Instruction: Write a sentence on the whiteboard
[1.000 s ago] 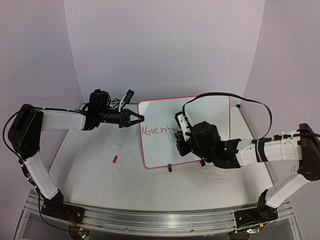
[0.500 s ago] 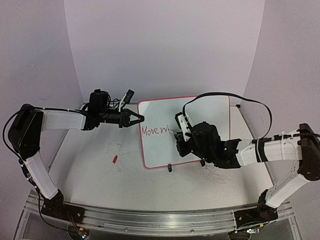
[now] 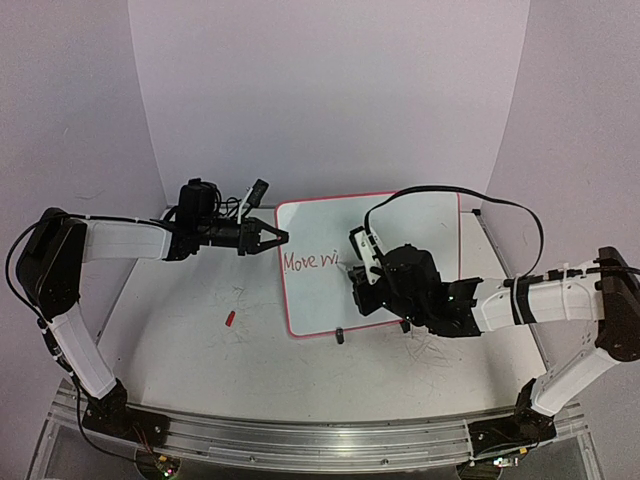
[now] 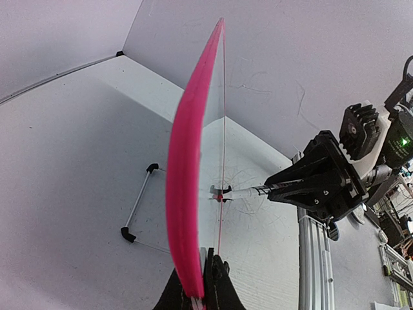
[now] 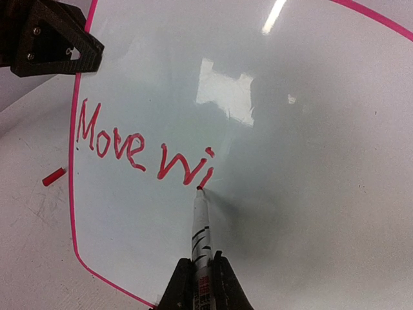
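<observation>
Though seemingly unfinished, sentence (image 3: 310, 262) on whiteboard (image 3: 400, 230)

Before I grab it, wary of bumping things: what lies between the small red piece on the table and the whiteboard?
Only bare, scuffed table between the red piece and the whiteboard, per the top view.

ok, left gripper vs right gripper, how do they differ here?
The left gripper is shut on the whiteboard rim; the right gripper is shut on a marker. Left sits at the board's left edge; right hangs over its face, marker tip touching after "wi" in the sentence. Both are shut.
</observation>
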`<state>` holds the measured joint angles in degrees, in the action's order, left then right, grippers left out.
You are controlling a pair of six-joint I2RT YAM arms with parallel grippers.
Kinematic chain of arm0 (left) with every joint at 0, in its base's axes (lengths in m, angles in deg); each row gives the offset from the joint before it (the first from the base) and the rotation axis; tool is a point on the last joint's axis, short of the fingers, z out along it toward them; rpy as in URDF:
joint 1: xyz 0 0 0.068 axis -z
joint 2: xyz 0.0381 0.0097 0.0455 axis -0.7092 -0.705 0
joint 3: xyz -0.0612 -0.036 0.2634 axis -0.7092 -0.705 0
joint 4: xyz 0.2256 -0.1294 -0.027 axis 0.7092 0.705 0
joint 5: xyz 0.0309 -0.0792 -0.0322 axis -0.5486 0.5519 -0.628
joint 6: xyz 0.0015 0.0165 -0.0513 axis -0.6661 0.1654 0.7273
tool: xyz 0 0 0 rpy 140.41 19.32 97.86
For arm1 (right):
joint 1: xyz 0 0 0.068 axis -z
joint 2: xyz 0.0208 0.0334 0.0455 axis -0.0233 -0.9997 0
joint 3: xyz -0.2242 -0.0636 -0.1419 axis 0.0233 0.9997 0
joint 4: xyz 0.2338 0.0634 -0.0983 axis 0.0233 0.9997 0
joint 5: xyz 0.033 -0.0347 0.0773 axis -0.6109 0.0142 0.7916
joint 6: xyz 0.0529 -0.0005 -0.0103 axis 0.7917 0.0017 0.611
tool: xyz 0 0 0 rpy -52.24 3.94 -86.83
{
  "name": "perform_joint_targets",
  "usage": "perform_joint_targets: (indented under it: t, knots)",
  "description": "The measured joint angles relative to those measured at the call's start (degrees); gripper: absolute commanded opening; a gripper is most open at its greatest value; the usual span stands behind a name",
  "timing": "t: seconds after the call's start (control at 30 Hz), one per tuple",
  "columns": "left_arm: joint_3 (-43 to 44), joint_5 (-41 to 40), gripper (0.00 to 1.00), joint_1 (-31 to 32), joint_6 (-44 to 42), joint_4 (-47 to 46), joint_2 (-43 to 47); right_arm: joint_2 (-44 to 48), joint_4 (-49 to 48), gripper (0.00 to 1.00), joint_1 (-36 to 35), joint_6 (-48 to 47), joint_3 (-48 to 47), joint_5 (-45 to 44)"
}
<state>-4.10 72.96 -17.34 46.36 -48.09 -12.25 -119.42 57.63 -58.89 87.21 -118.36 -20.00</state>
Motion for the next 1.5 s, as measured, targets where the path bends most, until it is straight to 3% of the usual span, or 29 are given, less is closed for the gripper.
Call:
perform_joint_targets:
  t: [0.47, 1.5]
  knots:
    - [0.0, 0.18, 0.0, 0.0, -0.02, -0.02, 0.02, 5.4, 0.14, 0.0, 0.35, -0.06, 0.29, 0.39]
    - [0.0, 0.2, 0.0, 0.0, -0.07, 0.34, 0.21, 1.38, -1.65, 0.0, 0.94, -1.38, -0.98, -2.6]
